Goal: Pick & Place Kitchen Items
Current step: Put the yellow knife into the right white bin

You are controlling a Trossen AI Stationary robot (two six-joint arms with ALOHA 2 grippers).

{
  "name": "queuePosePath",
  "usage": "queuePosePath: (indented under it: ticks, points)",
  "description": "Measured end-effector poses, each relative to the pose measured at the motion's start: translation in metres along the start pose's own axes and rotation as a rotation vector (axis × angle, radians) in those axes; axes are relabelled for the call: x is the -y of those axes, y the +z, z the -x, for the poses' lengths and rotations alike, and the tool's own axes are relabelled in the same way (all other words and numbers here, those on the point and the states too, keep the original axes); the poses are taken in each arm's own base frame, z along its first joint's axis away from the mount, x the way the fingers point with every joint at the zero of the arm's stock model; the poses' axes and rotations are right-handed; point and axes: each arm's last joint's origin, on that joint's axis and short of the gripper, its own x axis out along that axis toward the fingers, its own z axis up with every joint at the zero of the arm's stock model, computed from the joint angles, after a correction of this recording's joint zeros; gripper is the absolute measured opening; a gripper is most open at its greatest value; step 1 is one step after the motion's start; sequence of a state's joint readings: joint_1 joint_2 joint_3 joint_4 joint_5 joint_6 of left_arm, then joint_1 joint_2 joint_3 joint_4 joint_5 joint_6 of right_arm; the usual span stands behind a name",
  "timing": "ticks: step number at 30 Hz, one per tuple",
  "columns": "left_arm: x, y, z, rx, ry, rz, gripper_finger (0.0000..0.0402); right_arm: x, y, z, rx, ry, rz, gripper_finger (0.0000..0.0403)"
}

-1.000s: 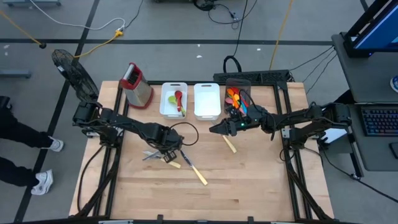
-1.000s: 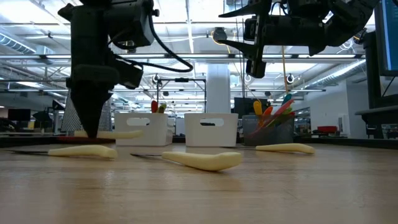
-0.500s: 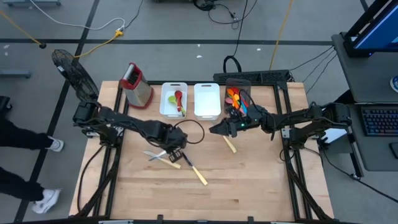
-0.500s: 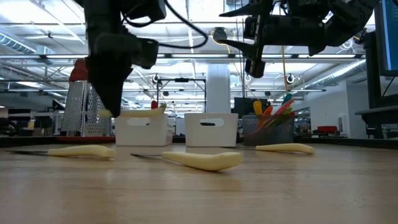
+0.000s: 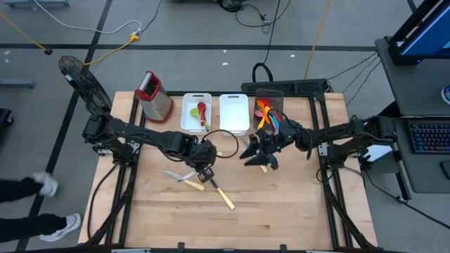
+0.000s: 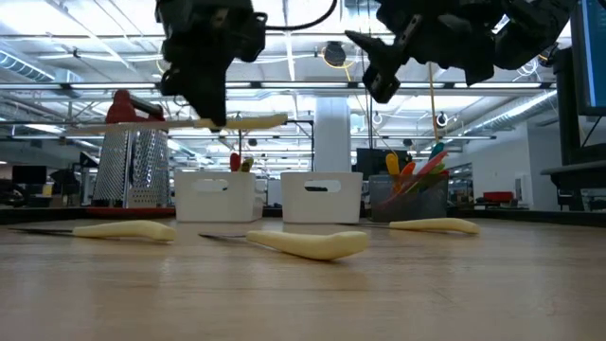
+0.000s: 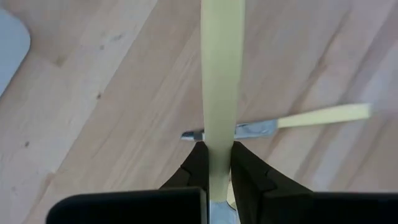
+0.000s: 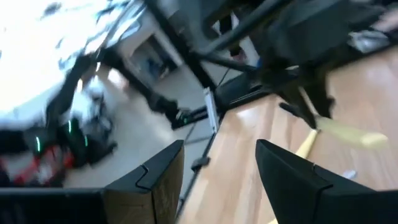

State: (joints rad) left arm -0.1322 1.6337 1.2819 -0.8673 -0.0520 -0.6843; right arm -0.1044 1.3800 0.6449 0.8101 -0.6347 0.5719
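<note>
Worry is my left gripper (image 7: 216,163) pinching that yellow-handled utensil (image 7: 222,74) off-centre, so it may swivel loose above the tabletop (image 5: 281,204), while right gripper (image 8: 221,163) stays spread.

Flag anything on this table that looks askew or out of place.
Three yellow-handled utensils lie loose and crisscrossed on the wooden table instead of in a bin. The left gripper holds another yellow-handled utensil level in the air. The box grater stands upright. Nothing looks spilled or broken.
</note>
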Motion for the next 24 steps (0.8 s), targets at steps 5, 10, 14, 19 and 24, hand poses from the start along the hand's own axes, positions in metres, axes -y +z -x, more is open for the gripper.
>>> queuePosePath:
  ticks: [5, 10, 14, 19, 24]
  points:
    - [0.006, 0.008, 0.011, 0.04, -0.035, 0.034, 0.0026, -0.008, -0.005, -0.006, -0.015, 0.034, 0.306, 0.0192]
    - [0.01, 0.014, 0.02, 0.058, -0.068, 0.095, 0.0026, -0.015, -0.01, -0.012, 0.007, -0.023, 0.467, 0.0192]
    - [0.012, 0.015, 0.022, 0.065, -0.085, 0.147, 0.0026, -0.016, -0.014, -0.016, 0.001, -0.112, 0.548, 0.0192]
    - [0.016, 0.019, 0.022, 0.08, -0.145, 0.187, 0.0026, -0.015, -0.022, -0.018, -0.054, -0.206, 0.627, 0.0192]
    - [0.019, 0.023, 0.023, 0.116, -0.19, 0.205, 0.0026, -0.019, -0.024, -0.024, -0.125, -0.269, 0.71, 0.0192]
